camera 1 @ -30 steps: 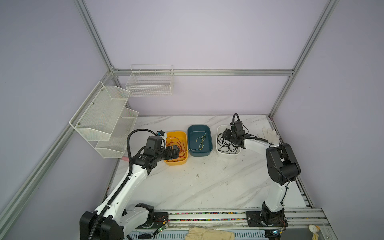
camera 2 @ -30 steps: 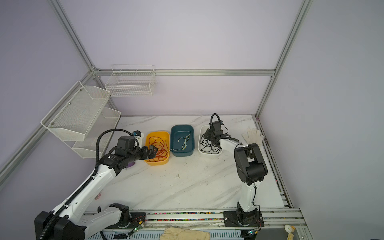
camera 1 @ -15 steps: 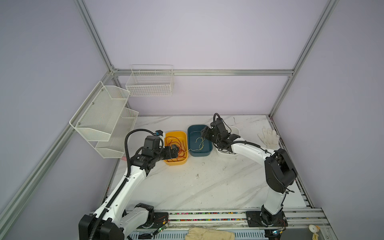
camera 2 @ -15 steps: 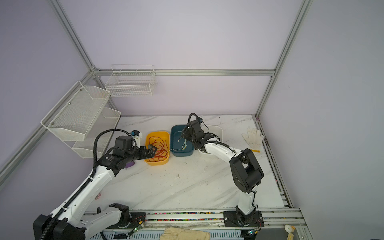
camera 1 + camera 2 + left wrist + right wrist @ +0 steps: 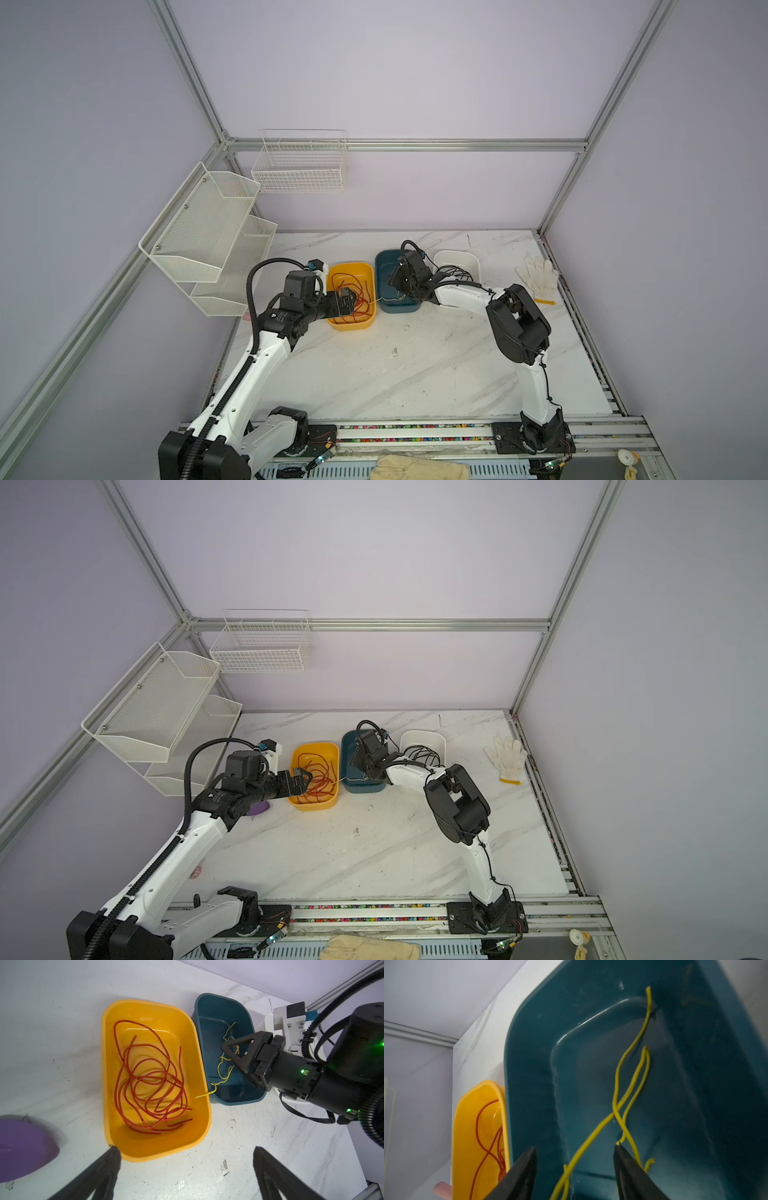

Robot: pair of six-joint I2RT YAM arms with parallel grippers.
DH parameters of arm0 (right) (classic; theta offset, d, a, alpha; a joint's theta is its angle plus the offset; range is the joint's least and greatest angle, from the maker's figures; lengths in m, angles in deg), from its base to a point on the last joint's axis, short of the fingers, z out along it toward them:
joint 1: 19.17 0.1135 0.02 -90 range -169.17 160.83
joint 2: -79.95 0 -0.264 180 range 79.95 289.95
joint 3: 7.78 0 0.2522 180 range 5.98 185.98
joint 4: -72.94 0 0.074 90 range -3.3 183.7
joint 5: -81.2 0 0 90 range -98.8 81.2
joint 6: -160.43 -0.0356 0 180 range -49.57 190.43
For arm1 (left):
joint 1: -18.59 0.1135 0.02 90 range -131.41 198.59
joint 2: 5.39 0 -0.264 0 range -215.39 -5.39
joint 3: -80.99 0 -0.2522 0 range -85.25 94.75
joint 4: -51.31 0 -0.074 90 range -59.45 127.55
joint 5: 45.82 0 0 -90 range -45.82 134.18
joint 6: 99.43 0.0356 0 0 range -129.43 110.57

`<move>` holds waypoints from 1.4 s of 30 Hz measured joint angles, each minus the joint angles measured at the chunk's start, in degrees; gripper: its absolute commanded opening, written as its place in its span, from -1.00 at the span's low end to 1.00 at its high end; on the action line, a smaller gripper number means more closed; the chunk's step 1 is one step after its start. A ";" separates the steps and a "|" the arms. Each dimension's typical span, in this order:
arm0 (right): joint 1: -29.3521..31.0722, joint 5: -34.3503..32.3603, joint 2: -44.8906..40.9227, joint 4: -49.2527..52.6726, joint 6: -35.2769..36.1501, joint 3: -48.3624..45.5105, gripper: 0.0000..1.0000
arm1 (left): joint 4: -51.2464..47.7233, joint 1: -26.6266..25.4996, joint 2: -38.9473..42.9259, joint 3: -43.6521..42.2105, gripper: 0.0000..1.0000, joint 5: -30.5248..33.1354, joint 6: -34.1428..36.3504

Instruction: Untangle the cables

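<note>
Red-orange cables lie looped in the yellow bin, also seen in both top views. Yellow cables lie in the teal bin; the end of one hangs over the rim above the yellow bin. Black cables sit in the white bin. My left gripper is open and empty, above the table at the yellow bin's near end. My right gripper is open over the teal bin, a yellow cable running loose between its jaws.
The three bins stand side by side at mid-table. A purple object lies left of the yellow bin. A white glove rests at the right edge. White mesh shelves hang on the left wall, a wire basket on the back wall.
My right gripper has swung left from the white bin with the black cables to over the teal bin. The left arm has barely moved.
</note>
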 measured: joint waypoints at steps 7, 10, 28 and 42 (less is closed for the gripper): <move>0.00 -0.31 2.67 0.66 -0.33 3.85 -0.40 | 0.00 0.59 0.00 0.00 0.97 -0.92 0.00; 0.00 -0.66 3.13 1.29 0.17 5.20 -0.76 | 0.02 0.59 -0.04 0.00 0.97 -1.14 -0.02; -1.60 -1.49 4.24 4.59 3.52 10.78 -1.00 | 0.59 1.05 -0.68 0.00 0.97 -2.36 -0.02; -3.76 4.39 4.59 6.03 8.94 12.15 0.05 | 0.70 1.29 -0.74 0.00 0.97 -2.56 -0.02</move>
